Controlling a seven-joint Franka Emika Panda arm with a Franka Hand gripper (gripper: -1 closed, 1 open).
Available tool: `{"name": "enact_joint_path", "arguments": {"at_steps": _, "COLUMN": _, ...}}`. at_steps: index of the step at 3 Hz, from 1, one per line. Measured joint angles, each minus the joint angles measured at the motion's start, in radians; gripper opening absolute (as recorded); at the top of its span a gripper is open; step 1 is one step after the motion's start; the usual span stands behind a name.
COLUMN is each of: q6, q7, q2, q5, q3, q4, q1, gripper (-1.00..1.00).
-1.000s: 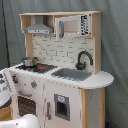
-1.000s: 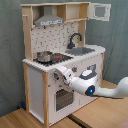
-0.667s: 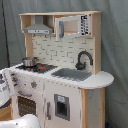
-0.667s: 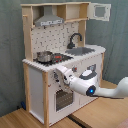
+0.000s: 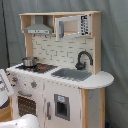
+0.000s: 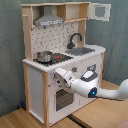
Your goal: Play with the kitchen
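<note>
Second exterior view shows the kitchen (image 6: pixel 65 60) filling the frame, and everything below is placed against its stove (image 6: pixel 50 59). On the stove, toward its left end, stands a small metal pot (image 6: pixel 44 56); I cannot see into it. Just below the stove's front edge, against the panel above the oven door (image 6: pixel 63 98), sits the gripper (image 6: pixel 59 74), with the arm running off low to the right. The kitchen front lies straight ahead of the fingertips, touching or almost so, and the arm's long axis points at it along a slight upward slant. Whether the fingers are parted or closed on a knob I cannot tell. Right of the stove is the grey sink (image 6: pixel 81 51), which looks empty, with the black faucet (image 6: pixel 74 38) behind it. Up and right of the stove, the microwave door (image 6: pixel 100 12) hangs open.

In the first exterior view the pot (image 5: pixel 29 61) again sits on the stove, sink (image 5: pixel 71 74) to its right; only a white part of the arm shows at the left edge.
</note>
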Motion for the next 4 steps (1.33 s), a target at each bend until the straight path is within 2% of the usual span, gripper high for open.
{"name": "enact_joint_path", "arguments": {"at_steps": 2, "q6": -0.09, "q7": -0.183, "q2": 0.002, "q5": -0.001, "q3": -0.001, "q4": -0.004, "q1": 0.043, "gripper": 1.0}}
{"name": "enact_joint_path", "arguments": {"at_steps": 3, "q6": -0.113, "q7": -0.091, "q2": 0.005, "q5": 0.005, "q3": -0.005, "q4": -0.016, "q1": 0.082, "gripper": 1.0}}
{"name": "enact_joint_path", "arguments": {"at_steps": 4, "q6": -0.127, "q7": -0.02, "q2": 0.006, "q5": 0.008, "q3": -0.005, "q4": -0.071, "q1": 0.137, "gripper": 1.0}}
